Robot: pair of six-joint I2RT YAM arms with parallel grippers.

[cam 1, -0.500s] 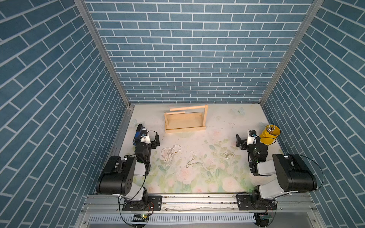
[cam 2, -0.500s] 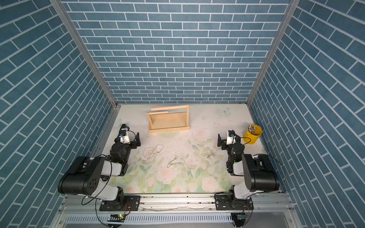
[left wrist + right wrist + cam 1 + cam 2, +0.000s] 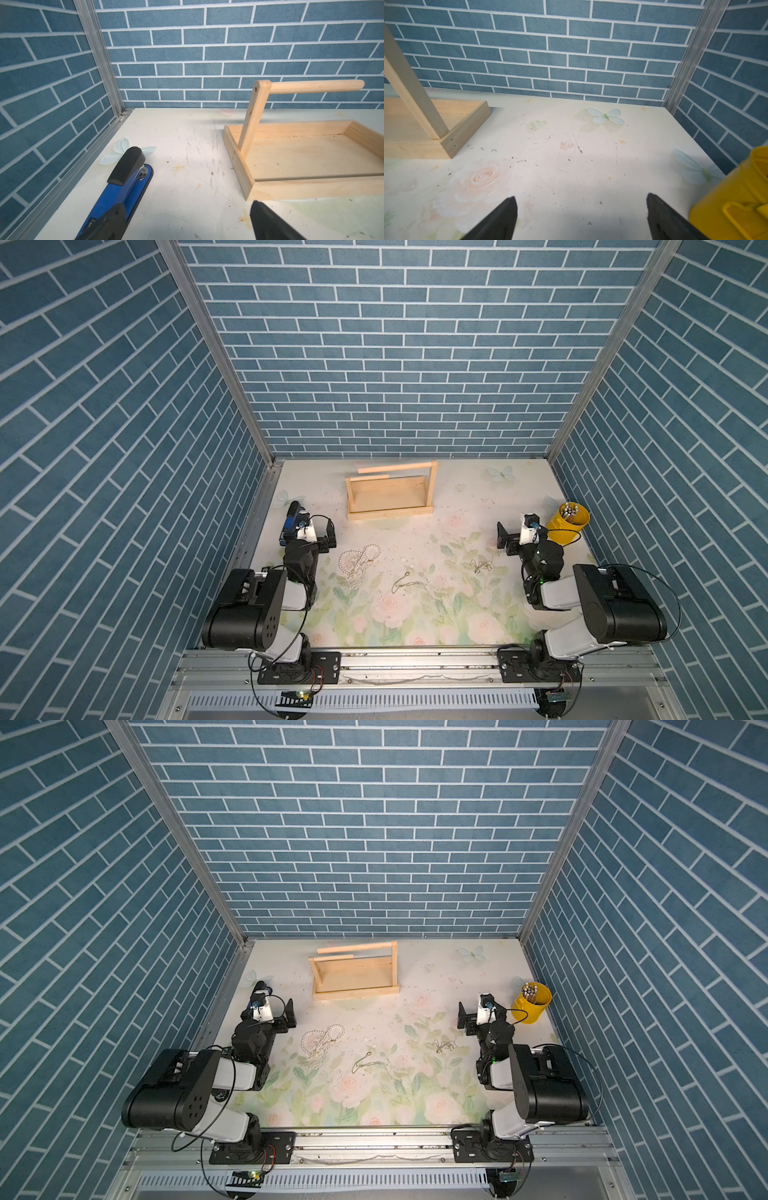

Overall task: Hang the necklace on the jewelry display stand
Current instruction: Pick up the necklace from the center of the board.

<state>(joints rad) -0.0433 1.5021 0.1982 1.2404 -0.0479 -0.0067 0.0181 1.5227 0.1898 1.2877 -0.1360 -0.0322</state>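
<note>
Lying loose on the table (image 3: 469, 502) at mid-depth: pearl necklace (image 3: 359, 560) toward the left edge, thin chain (image 3: 405, 584) near it, second chain (image 3: 480, 566) toward the right edge. Farther back, left gripper (image 3: 311, 524) is gaping wide, empty, above blue stapler (image 3: 288, 523); right gripper (image 3: 519, 531) is gaping likewise beside yellow cup (image 3: 565, 527). Standing upright near the far edge: jewelry display stand (image 3: 388, 514).

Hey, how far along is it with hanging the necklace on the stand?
Nothing is done yet: the wooden stand has bare bars. Nothing is in hand: the left gripper and right gripper are open and empty. The pearl necklace and thin chains lie on the table, so picking up, carrying and hanging all remain.
</note>
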